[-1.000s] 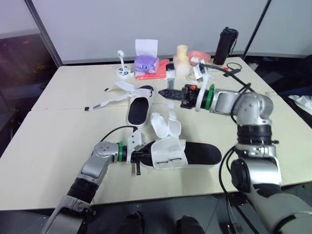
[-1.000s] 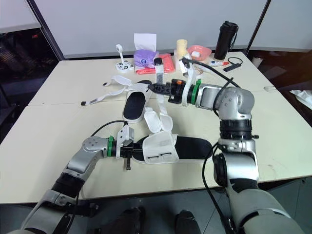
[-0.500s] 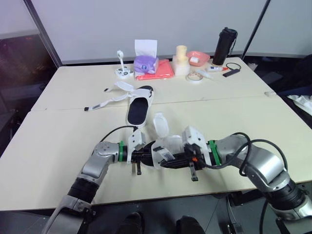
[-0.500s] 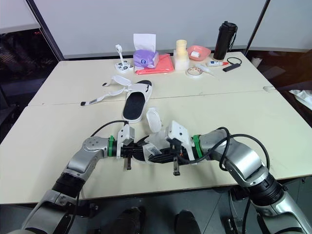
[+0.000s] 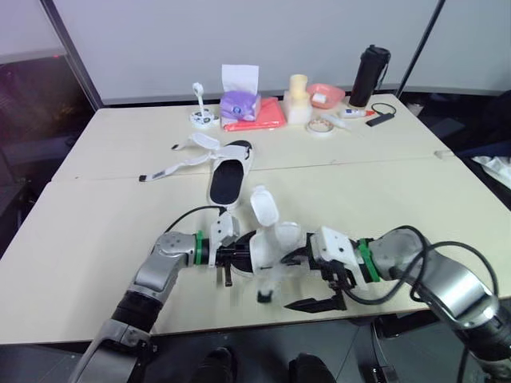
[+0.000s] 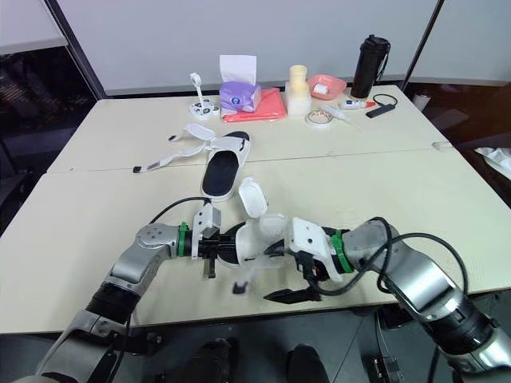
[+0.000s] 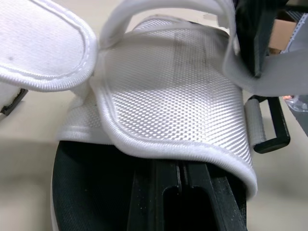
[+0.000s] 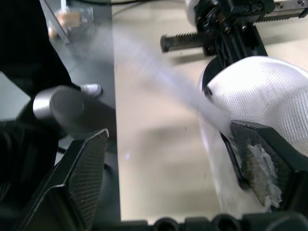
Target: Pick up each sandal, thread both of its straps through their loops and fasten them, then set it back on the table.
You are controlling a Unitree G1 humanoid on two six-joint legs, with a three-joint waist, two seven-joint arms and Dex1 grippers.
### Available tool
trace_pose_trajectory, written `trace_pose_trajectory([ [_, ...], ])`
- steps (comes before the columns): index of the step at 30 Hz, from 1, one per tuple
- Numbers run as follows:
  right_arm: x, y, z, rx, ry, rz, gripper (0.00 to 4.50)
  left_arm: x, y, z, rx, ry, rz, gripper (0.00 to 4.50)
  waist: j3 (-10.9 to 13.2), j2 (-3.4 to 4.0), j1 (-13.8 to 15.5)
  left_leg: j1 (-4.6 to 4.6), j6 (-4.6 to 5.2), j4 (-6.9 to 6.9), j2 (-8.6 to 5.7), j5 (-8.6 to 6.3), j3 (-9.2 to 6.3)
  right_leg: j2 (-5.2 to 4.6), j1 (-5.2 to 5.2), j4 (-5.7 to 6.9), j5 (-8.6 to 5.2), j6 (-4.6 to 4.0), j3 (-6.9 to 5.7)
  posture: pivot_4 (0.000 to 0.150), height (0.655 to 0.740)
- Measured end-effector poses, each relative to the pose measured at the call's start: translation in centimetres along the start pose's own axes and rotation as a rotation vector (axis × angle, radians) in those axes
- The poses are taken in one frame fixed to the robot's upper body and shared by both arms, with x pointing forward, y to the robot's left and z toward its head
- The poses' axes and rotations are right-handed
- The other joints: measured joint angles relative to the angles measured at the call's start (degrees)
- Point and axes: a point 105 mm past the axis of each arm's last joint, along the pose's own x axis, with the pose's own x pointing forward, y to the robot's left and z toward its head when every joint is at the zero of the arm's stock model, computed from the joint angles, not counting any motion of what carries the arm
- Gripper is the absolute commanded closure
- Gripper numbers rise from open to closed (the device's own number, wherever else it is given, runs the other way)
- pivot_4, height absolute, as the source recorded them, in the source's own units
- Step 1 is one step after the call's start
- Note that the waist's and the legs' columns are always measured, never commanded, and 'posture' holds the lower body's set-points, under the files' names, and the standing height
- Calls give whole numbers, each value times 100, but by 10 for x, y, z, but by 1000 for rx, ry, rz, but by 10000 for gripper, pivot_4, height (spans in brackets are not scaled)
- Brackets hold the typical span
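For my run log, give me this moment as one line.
Left gripper: shut on near sandal | Right gripper: open beside its loose strap | Far sandal: on table, straps undone

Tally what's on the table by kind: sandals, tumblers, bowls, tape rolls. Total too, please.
sandals: 2 (near sandal, far sandal)
black tumbler: 1
pink bowl: 1
tape roll: 1
total: 5
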Motion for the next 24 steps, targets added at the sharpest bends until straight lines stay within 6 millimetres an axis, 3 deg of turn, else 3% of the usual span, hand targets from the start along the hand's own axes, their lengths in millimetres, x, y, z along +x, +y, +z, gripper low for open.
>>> trace_pose_trajectory([
  [8,-22,20,-14,179,-9,-2,296,0,-1,0,-4,-2,-10,45000,-2,-3,32,2,12,0,3,-8,-8,-1,26,-38,1,0,-10,1500,7400],
  [11,-18,31,-26,268,2,23,296,-2,-1,-2,-8,3,-4,45000,0,-1,48,1,12,0,4,-8,-5,-2,21,-39,1,-1,-5,1500,7400],
  [17,-17,27,-26,399,-24,-15,296,-2,-1,-2,-9,3,-6,45000,0,-4,86,1,12,1,7,-8,-6,-1,23,-46,0,-2,-6,1500,7400],
  [24,0,25,-29,672,-103,-32,296,-2,-4,-4,-12,1,-1,45000,0,-5,103,-1,13,0,7,-9,-9,-2,24,-51,0,-3,-6,1500,7400],
])
